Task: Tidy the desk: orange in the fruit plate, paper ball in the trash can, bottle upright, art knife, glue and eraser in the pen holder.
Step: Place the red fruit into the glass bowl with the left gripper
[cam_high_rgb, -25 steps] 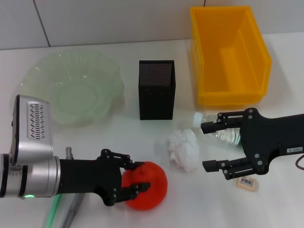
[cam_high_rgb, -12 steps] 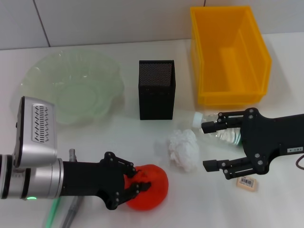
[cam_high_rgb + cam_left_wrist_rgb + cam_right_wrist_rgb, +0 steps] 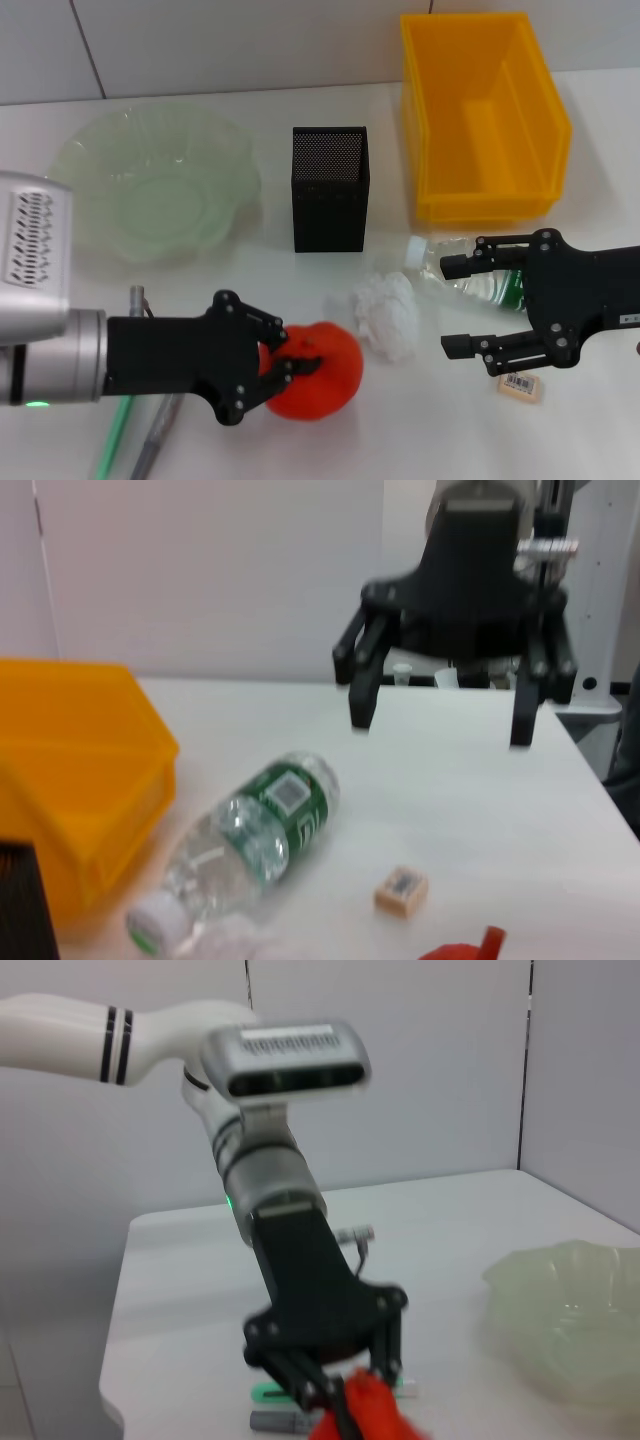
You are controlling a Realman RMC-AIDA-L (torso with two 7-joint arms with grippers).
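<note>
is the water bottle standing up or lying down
Lying down. The bottle rests on its side on the table, white cap toward the pen holder, beside the paper ball, below the open right gripper.

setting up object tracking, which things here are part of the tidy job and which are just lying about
Job:
- orange, left claw shut on it
- fruit plate
- paper ball
- trash can
- bottle, under the open right claw
- eraser
- pen holder

Lying about:
- green pen

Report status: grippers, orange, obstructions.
Left gripper shut on orange, near front edge. Right gripper open over lying bottle. Paper ball between them; fruit plate unobstructed.
</note>
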